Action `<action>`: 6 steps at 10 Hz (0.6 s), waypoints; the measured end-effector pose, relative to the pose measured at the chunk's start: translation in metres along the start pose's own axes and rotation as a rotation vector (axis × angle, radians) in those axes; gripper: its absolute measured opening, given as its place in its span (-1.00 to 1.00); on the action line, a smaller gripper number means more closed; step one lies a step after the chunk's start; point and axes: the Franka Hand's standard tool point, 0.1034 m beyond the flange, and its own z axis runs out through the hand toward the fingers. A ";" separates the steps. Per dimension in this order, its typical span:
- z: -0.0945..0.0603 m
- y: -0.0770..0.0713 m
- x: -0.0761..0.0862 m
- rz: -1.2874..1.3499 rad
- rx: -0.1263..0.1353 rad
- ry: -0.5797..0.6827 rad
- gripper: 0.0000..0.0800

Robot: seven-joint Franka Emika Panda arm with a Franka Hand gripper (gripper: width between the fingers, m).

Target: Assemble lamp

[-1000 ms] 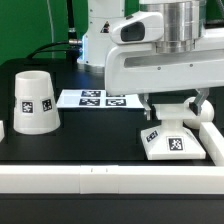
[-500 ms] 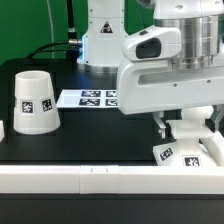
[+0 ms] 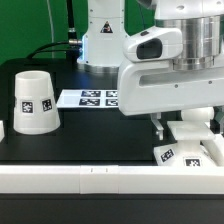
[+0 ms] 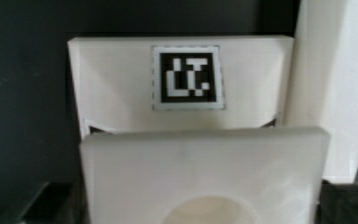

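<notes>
The low square lamp base sits at the exterior view's right, tucked against the corner of the white rail. My gripper stands straight over it, jaws opening around the base's raised middle block. In the wrist view the base shows its tag, and the block with a round hole fills the space between my dark fingers; the gripper is centred on it. The tapered shade stands upright at the exterior view's left, far from the gripper. The bulb is behind the base in the exterior view.
The marker board lies flat behind the middle of the black table. The rail runs along the front edge and up the right side, also showing in the wrist view. The arm's base stands at the back.
Between one second and half a second ago, the gripper and the base moved toward the exterior view's right and front, into the rail's corner. Nothing but the jaws has moved since.
</notes>
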 end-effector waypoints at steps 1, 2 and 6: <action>0.000 0.000 0.000 0.000 0.000 0.000 0.68; 0.000 0.001 -0.002 -0.015 0.000 0.000 0.74; -0.025 -0.010 -0.057 0.021 -0.015 -0.004 0.75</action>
